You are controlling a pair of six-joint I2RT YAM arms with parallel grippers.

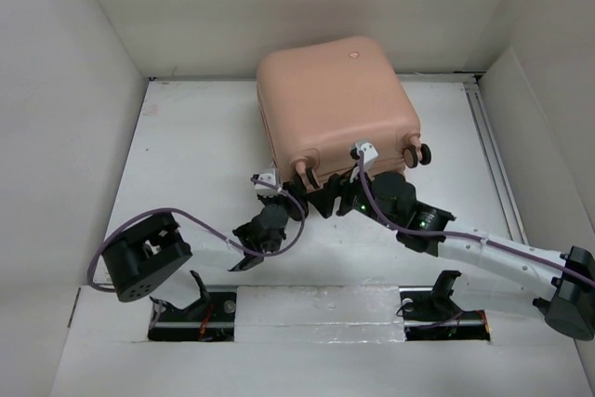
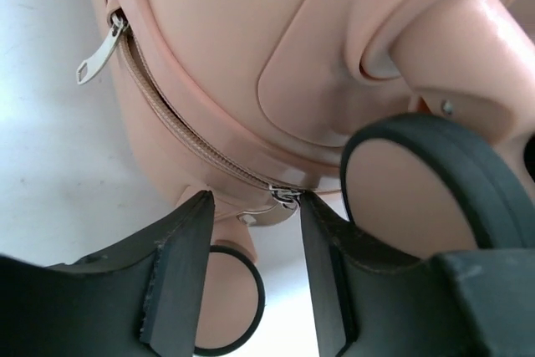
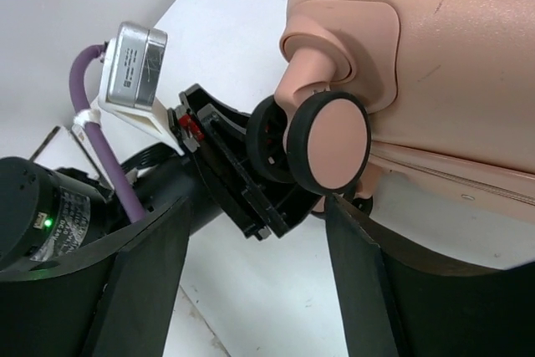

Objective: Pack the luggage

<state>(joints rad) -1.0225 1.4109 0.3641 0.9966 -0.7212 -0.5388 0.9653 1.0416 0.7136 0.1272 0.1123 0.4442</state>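
**A:** Left pincer [image 2: 255, 205] is released, fingers [image 2: 180, 265] apart, nothing clamped. A small metal zipper slider [image 2: 286, 196] sits just off the tips, nearer the right-hand finger. I cannot tell whether it touches.

**B:** What surrounds it?

**A:** The slider rides the zip seam of the luggage [image 1: 335, 99], at a rounded lower corner. A second zipper pull [image 2: 99, 52] hangs further up the same seam. A pink corner wheel [image 2: 393, 198] with a black rim crowds in just beside the right-hand finger.

**B:** Right pincer [image 3: 257, 206]?

**A:** Released too — jaws wide, holding nothing. A black-rimmed caster [image 3: 330, 144] stands beyond the gap, apart from both fingers, and the other arm's wrist is just beside it.

**B:** And the luggage itself?

**A:** Lying flat, shell closed, at the back middle of the white bench [image 1: 186, 137] — wheeled end towards the arm bases. Both arms reach in to that near edge, side by side.
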